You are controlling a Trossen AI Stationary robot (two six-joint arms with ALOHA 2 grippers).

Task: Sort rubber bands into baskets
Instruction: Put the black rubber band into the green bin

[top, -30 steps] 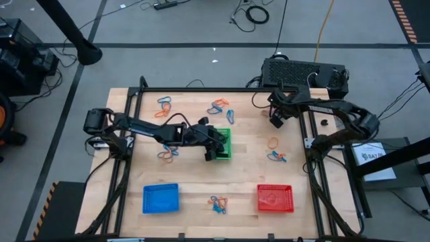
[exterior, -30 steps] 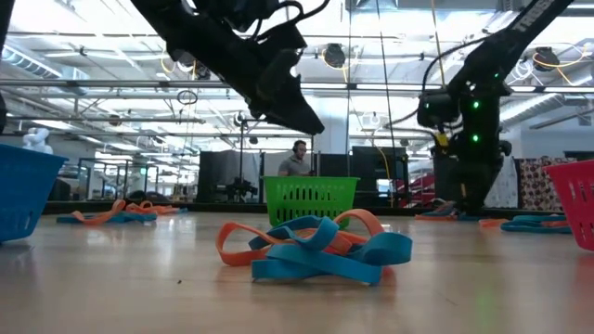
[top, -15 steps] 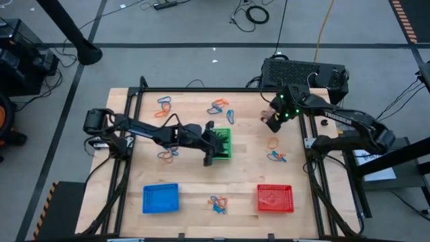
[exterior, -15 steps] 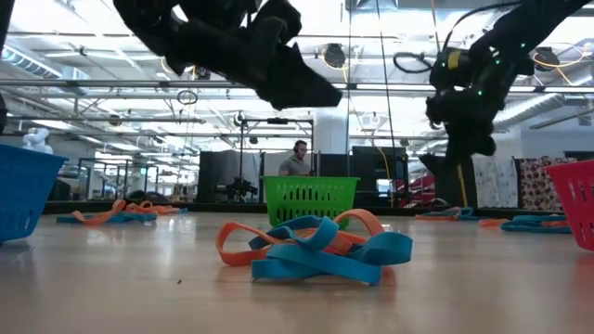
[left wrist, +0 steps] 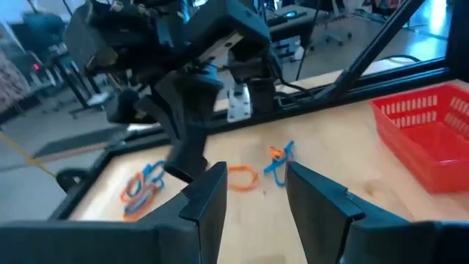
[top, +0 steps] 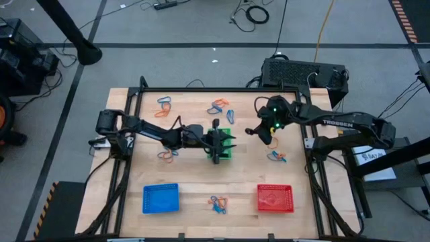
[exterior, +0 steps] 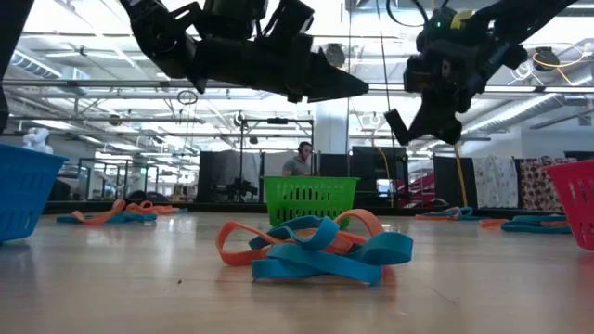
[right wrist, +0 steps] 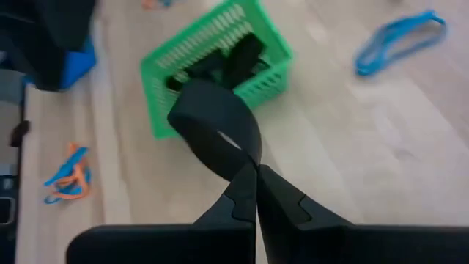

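Observation:
The green basket (top: pixel 226 153) stands mid-table with black rubber bands lying in it (right wrist: pixel 220 62). My left gripper (top: pixel 231 142) hovers level above it, open, with nothing between its fingers (left wrist: pixel 254 187). My right gripper (top: pixel 258 132) hangs in the air just right of the basket, shut on a black rubber band (right wrist: pixel 216 125). The blue basket (top: pixel 161 198) and the red basket (top: pixel 275 198) stand near the front edge. Blue and orange bands lie in loose heaps (exterior: pixel 316 246) on the wood. My right gripper pinches the black rubber band at one end of its loop (right wrist: pixel 245 163) between its two shut fingertips. The fingers slant down from the table's right side toward the green basket. The twisted loop sticks out beyond the fingertips, lifted clear of the table.
Heaps of bands lie at the far left (top: pixel 164 104), the far middle (top: pixel 220 107), left of the green basket (top: pixel 168 154), at the right (top: pixel 277 156) and at the front middle (top: pixel 218 204). A black metal frame (top: pixel 134 107) borders the table.
My right gripper has risen and swung from the far right part of the table toward the green basket, turning as it went. My left gripper has tipped up from pointing down into the green basket to nearly level, rolling and shifting a little toward the right.

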